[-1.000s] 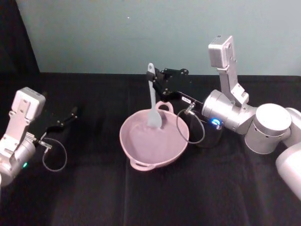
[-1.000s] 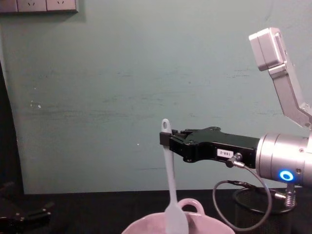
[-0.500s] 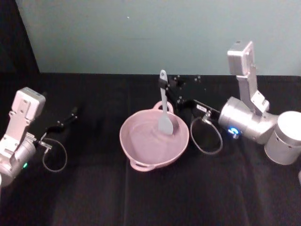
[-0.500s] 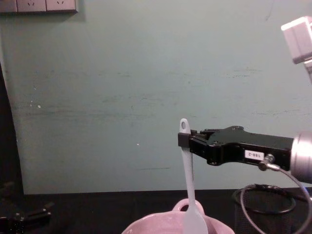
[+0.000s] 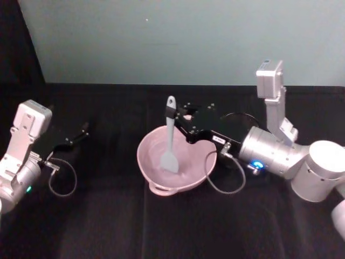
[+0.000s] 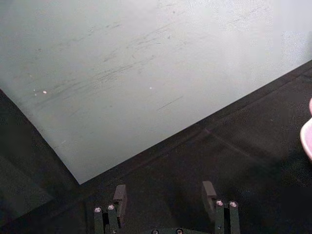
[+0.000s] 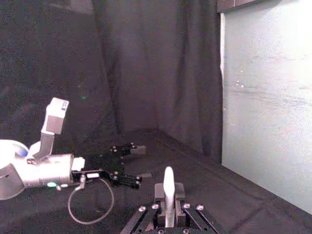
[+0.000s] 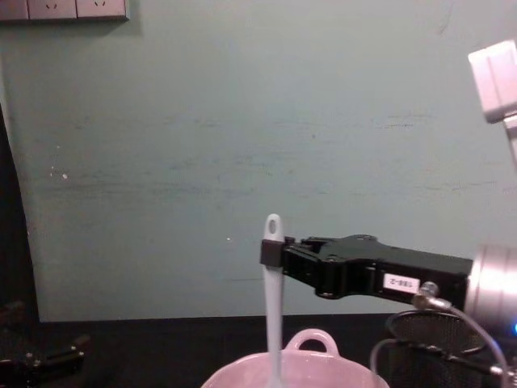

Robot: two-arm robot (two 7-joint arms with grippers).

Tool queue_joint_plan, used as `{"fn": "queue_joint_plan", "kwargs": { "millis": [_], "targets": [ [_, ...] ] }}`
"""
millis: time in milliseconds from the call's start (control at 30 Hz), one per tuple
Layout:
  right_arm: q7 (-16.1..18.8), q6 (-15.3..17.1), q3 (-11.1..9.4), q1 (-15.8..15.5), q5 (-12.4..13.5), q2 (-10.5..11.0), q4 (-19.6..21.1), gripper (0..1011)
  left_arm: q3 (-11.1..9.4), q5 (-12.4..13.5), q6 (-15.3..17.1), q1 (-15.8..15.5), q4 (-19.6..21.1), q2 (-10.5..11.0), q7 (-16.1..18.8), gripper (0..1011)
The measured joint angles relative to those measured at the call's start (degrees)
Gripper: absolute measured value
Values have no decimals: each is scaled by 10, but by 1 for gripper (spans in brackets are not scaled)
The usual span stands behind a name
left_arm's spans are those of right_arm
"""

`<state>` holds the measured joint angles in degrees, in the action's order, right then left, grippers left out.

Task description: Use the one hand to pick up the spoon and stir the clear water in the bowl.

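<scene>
Head view: right end effector (image 5: 173, 114) clamps the spoon (image 5: 170, 137) by its top, hanging it upright so its head dips into the bowl (image 5: 141, 156), probably reaching the water (image 5: 182, 155). Chest view: handle vertical above the rim. Left wrist view: left end effector (image 6: 164, 195) over the worktop (image 6: 253, 146), fingers (image 6: 120, 194) spread.

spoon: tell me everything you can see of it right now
The spoon is a long, slim white utensil, plastic by its look, with a hole at the handle end and a flat, paler, spatula-like head. It stands nearly upright, head down inside the pink bowl. The right gripper is shut on the handle just below the hole. Whether the head touches the bowl's bottom cannot be told.
</scene>
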<state>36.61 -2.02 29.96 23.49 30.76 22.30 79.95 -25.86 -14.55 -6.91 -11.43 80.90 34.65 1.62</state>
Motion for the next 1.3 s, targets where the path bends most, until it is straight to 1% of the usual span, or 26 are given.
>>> {"fn": "queue_joint_plan", "kwargs": {
  "millis": [33,100,133,233,267,333,467,533,600,667,700,767,800,900,967,1100,1133,1200,1300],
  "targets": [
    [1,-2,4,3,2,-6,-7,114,0,0,0,0,0,0,0,1011],
    [1,-5,6,7,4,-12,-14,114,0,0,0,0,0,0,0,1011],
    [1,-10,8,12,4,-21,-23,114,0,0,0,0,0,0,0,1011],
    [-3,-21,11,22,3,-36,-43,114,0,0,0,0,0,0,0,1011],
    [-3,-21,11,22,3,-36,-43,114,0,0,0,0,0,0,0,1011],
    [-12,-34,13,33,-4,-50,-66,114,0,0,0,0,0,0,0,1011],
    [-22,-51,13,43,-17,-63,-90,114,0,0,0,0,0,0,0,1011],
    [-34,-65,9,54,-31,-75,-115,114,0,0,0,0,0,0,0,1011],
    [-37,-68,7,56,-34,-77,-120,114,0,0,0,0,0,0,0,1011],
    [-46,-77,2,60,-46,-80,-130,116,0,0,0,0,0,0,0,1011],
    [-46,-77,2,60,-46,-80,-130,114,0,0,0,0,0,0,0,1011],
    [-55,-83,-4,58,-57,-78,-128,114,0,0,0,0,0,0,0,1011],
    [-55,-83,-4,58,-57,-78,-128,114,0,0,0,0,0,0,0,1011],
    [-61,-84,-10,51,-65,-70,-115,114,0,0,0,0,0,0,0,1011],
    [-64,-83,-17,41,-72,-59,-98,114,0,0,0,0,0,0,0,1011],
    [-66,-77,-24,29,-76,-47,-77,114,0,0,0,0,0,0,0,1011],
    [-66,-75,-28,21,-77,-41,-65,114,0,0,0,0,0,0,0,1011],
    [-65,-72,-32,14,-77,-35,-56,114,0,0,0,0,0,0,0,1011],
    [-60,-66,-43,-7,-72,-19,-28,114,0,0,0,0,0,0,0,1011]
  ]
}}
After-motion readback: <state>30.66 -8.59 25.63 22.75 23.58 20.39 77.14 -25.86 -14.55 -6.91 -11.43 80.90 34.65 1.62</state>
